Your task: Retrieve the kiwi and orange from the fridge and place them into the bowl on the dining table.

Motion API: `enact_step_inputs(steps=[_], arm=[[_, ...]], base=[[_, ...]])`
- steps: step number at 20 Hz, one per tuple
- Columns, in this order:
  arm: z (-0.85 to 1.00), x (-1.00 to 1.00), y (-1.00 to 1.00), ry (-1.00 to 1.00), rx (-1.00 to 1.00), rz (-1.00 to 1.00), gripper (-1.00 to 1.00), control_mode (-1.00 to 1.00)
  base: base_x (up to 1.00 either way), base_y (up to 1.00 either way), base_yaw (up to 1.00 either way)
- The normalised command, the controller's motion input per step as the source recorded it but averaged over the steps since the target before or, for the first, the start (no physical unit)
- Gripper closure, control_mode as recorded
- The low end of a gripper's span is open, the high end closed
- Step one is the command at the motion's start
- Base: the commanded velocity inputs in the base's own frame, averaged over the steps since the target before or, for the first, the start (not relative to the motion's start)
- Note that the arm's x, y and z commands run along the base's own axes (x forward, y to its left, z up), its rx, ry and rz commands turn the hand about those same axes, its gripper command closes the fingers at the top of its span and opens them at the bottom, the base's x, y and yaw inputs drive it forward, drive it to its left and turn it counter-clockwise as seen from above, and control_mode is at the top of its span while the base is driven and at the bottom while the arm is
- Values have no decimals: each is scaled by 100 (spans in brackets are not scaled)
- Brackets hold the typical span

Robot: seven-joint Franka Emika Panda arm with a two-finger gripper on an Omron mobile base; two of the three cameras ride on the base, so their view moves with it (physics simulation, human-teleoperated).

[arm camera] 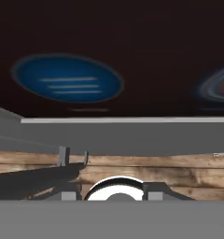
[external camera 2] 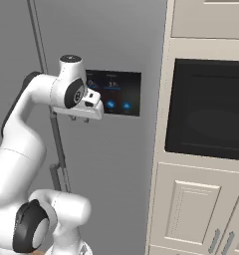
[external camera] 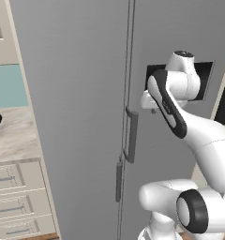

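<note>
Grey and smooth, the fridge [external camera: 77, 93] stands shut before us, long vertical handles [external camera: 131, 136] beside its seam; our pincer [external camera 2: 79, 118] hangs open, empty, near its dark glossy panel [external camera 2: 119, 93].

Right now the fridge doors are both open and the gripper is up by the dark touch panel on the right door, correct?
Not quite. Both doors of the fridge are closed, as the left base view shows, with the handles one higher than the other along the centre seam. The gripper is indeed up by the dark touch panel.
</note>
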Motion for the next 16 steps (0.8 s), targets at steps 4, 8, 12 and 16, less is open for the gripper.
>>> enact_step_inputs(steps=[4,8,12,16], arm=[[0,-19,0,-2,0,0,-100,-100],[-15,-60,0,-5,-2,0,-100,-100],[-37,-54,0,-4,-3,0,-100,-100],[-40,-38,0,-2,-1,0,-100,-100]], base=[[0,0,0],[0,0,0],[0,0,0],[0,0,0]])
